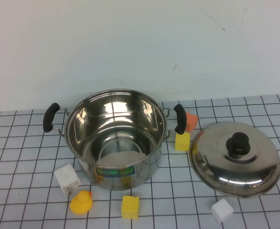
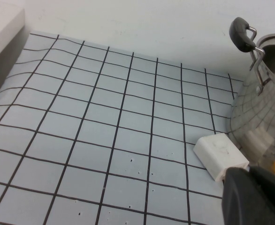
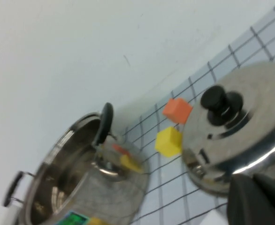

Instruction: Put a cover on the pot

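The shiny steel pot (image 1: 113, 138) stands open and upright on the grid-patterned mat, with black side handles and a green-yellow label on its front. The domed steel lid (image 1: 235, 160) with its black knob (image 1: 238, 142) lies on the mat to the pot's right. Neither arm shows in the high view. My left gripper (image 2: 248, 171) is shut and empty, held up in front of a white block (image 2: 219, 155) and the pot's wall (image 2: 262, 108). My right gripper (image 3: 253, 178) is shut and empty, held up well short of the lid; the pot (image 3: 81, 173) lies beyond.
Small toys lie around the pot: a white block (image 1: 67, 178), a yellow duck (image 1: 81, 202), a yellow block (image 1: 130, 207) in front, a yellow block (image 1: 182, 141) and an orange block (image 1: 191, 121) between pot and lid, and a white block (image 1: 221, 210) before the lid. A white wall stands behind.
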`<control>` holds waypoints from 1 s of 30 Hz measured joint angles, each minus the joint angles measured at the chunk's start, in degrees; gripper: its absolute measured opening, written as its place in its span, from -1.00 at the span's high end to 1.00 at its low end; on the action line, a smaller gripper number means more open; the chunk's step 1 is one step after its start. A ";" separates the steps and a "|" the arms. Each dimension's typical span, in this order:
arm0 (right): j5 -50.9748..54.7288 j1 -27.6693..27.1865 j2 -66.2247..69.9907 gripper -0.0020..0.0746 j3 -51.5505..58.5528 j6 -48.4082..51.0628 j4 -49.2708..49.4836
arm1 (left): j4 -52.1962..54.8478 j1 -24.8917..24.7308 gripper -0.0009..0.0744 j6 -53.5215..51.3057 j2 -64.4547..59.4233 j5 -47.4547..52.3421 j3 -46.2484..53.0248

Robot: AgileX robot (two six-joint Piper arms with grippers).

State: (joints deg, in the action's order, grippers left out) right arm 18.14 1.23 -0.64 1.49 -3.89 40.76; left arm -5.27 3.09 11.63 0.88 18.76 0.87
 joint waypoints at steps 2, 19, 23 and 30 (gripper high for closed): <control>-0.60 0.00 0.00 0.95 0.00 3.24 -1.30 | 0.00 0.00 0.98 0.00 0.00 0.00 0.00; 2.36 0.00 21.40 0.95 -19.53 42.72 -4.17 | 0.00 0.00 0.98 0.00 0.00 0.00 0.00; -6.36 2.76 30.17 0.95 -21.21 24.82 -21.61 | 0.00 0.00 0.98 0.00 0.00 0.00 0.00; -37.25 12.45 50.19 0.72 -21.49 -1.62 -47.20 | 0.00 0.00 0.98 0.00 0.00 0.00 0.00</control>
State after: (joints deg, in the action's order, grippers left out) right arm -19.11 13.68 49.55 -20.01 -5.51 -6.44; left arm -5.27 3.09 11.63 0.88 18.76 0.87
